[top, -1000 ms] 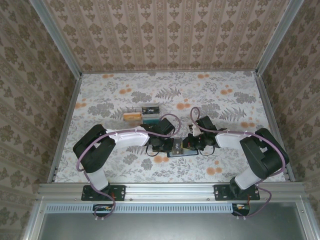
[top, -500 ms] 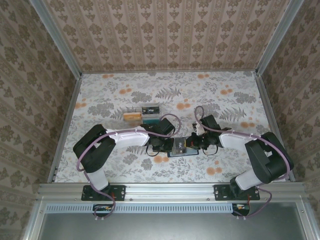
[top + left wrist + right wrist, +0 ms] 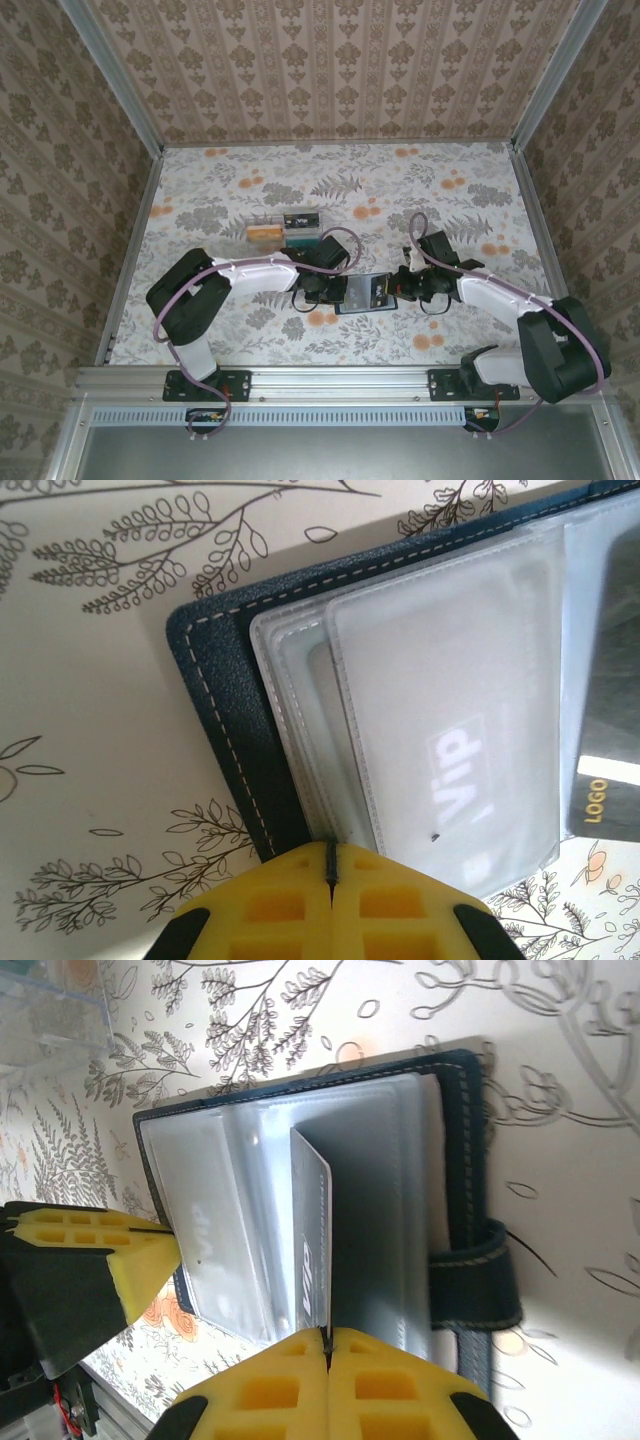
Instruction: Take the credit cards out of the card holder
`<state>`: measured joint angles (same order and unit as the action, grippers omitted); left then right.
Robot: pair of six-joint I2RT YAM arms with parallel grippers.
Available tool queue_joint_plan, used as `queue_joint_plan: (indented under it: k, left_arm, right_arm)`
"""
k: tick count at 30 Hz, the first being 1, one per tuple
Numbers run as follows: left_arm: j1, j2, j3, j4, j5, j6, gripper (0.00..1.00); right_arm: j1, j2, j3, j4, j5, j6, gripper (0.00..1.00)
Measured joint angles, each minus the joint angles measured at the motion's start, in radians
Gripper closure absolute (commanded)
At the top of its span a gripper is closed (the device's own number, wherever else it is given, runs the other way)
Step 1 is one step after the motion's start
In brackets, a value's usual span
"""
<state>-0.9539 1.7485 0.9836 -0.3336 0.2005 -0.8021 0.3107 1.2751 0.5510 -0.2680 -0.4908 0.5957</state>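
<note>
**A:** Overhead first. Where is the card holder (image 3: pixel 366 293)?

**B:** Lower middle of the frame, lying open on the floral table (image 3: pixel 230 190). The left gripper (image 3: pixel 337 290) is at its left edge and the right gripper (image 3: pixel 399 287) at its right.

**A:** And the left wrist view?

**B:** The yellow pads (image 3: pixel 270 905) are pressed together at bottom centre, apparently nipping the navy cover's edge beside the clear sleeves (image 3: pixel 300 710). A pale Vip card (image 3: pixel 455 765) lies inside a sleeve at centre right.

**A:** Right wrist view?

**B:** The fingers (image 3: pixel 390 1390) are closed at bottom centre, pinching the end of an upright card (image 3: pixel 312 1220) that stands out of its pocket. It looks light, stiff and slick, so that bare end is the place to grip. The soft sleeves may drag on it.
</note>
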Motion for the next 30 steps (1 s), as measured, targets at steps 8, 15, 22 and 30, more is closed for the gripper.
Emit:
queue_joint_plan:
  k: [8,15,22,30]
  left_arm:
    - [0.013,-0.02,-0.005,0.001,0.008,0.005,0.67]
    - [0.072,-0.254,-0.096,0.157,0.06,-0.048,0.56]
    - [0.164,-0.396,-0.202,0.393,0.153,-0.143,0.6]
    - [0.177,-0.444,-0.286,0.56,0.22,-0.216,0.65]
  right_arm:
    - [-0.013,-0.109,-0.002,-0.06,0.0,-0.01,1.0]
    - [-0.013,-0.215,0.036,-0.04,-0.064,-0.007,1.0]
    - [-0.013,-0.239,0.104,0.095,-0.178,0.018,1.0]
    - [-0.01,-0.144,0.127,0.269,-0.317,0.089,1.0]
